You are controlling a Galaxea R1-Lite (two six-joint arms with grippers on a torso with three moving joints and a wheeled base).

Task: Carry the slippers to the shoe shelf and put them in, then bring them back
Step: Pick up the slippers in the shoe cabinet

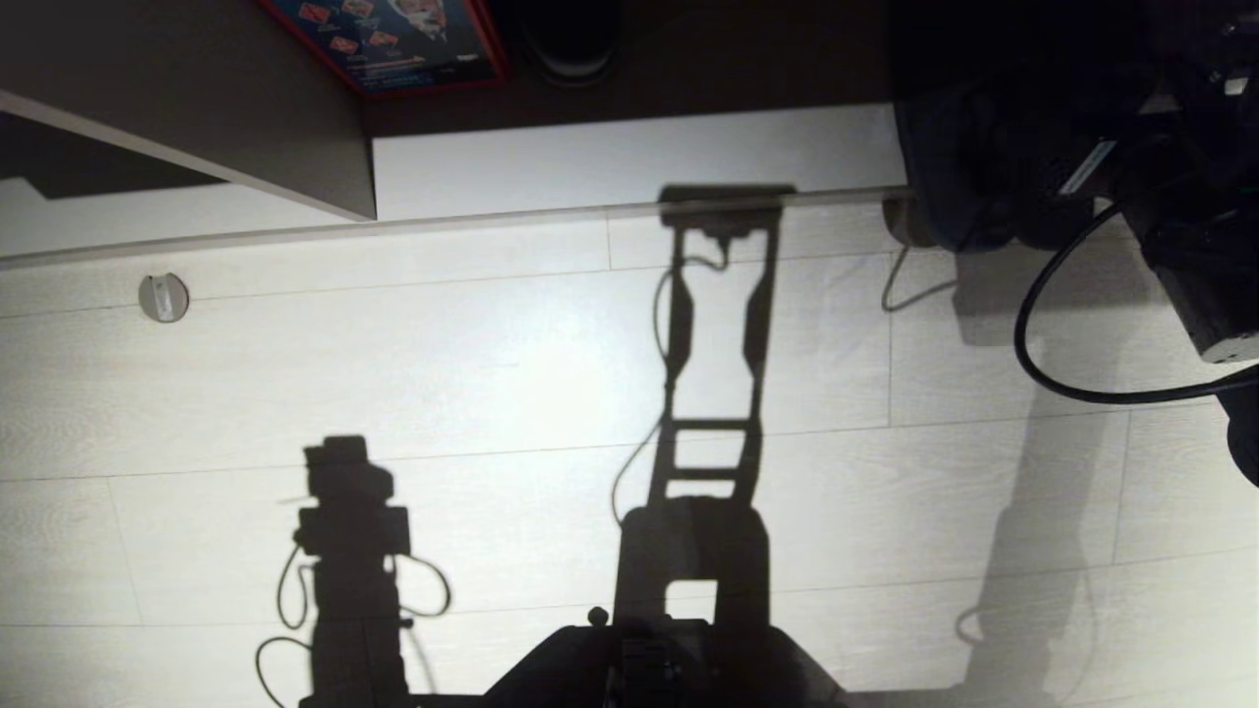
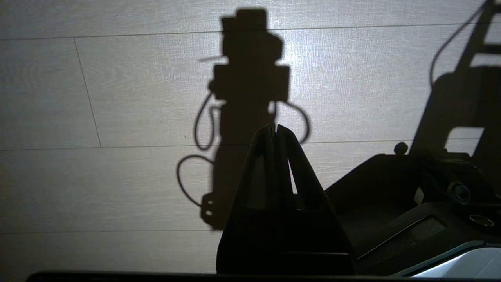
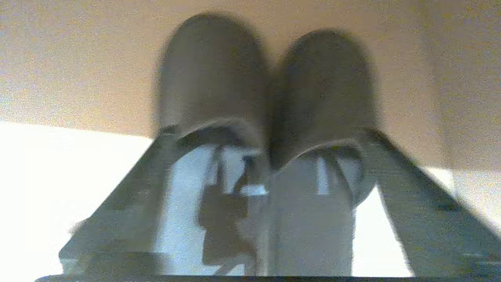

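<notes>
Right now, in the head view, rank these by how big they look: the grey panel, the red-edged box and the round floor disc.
1. Grey panel, largest, though it may be nearer the camera.
2. Red-edged box, cut off by the picture's top edge, so its full size is unsure.
3. Floor disc, clearly smallest.

The floor [image 1: 443,383] is pale wood-look planking laid in long boards, with a low pale skirting strip [image 1: 492,224] along its far edge. A small round metal fitting [image 1: 163,297] sits on the floor toward the robot's left, and the thin shadow of a cable [image 1: 900,287] curls on the boards further right. In the right wrist view the slippers [image 3: 266,98] rest side by side, touching, on the tan shelf floor, heels out over the bright pale edge.
</notes>
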